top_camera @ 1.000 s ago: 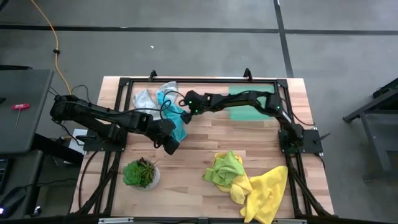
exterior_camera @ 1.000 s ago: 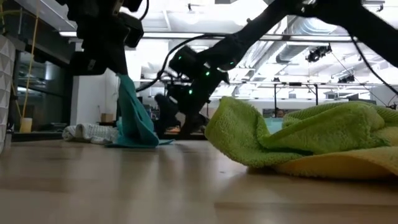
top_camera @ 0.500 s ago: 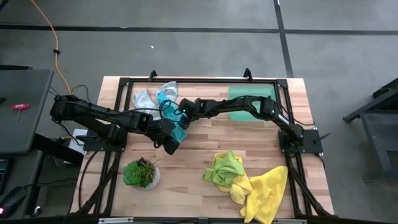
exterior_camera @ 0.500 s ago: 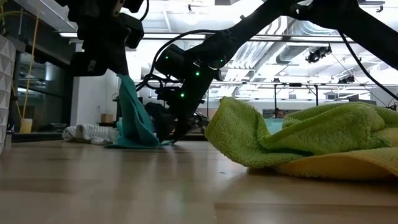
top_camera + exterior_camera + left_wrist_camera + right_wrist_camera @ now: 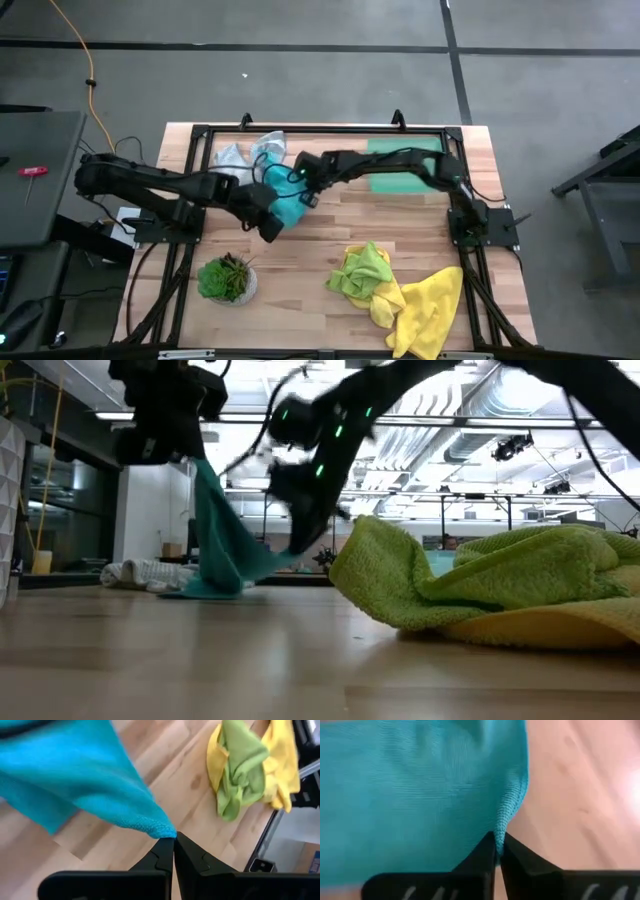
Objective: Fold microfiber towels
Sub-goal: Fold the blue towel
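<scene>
Here the work is at the opening step of the first fold: both arms have a corner of one cloth pinched and lifted. Going near to far in the high view: at about 5 o'clock, nearest the front edge, lie the yellow towel (image 5: 428,305) and, overlapping it, the crumpled lime-green towel (image 5: 362,270), both untouched; the potted plant (image 5: 226,278) stands at about 7 o'clock. Toward the table's centre, at roughly 10 to 11 o'clock, the left gripper (image 5: 268,218) is clamped on a corner of the teal towel (image 5: 288,208), its jaws pressed together on the hem in the left wrist view. Just beyond, the right gripper (image 5: 304,182) is likewise closed on another edge of the same teal cloth. In the low view the cloth hangs between the two, its lower part resting on the wooden table (image 5: 330,225). Farthest back, at about 11 o'clock, lies the pale grey-white towel (image 5: 230,159), and at 1 o'clock the flat green tray (image 5: 400,165). The next move probably calls for drawing the two pinched corners apart to stretch the teal towel taut, then laying it flat; the grips are near the hem, so a corner could slip.
</scene>
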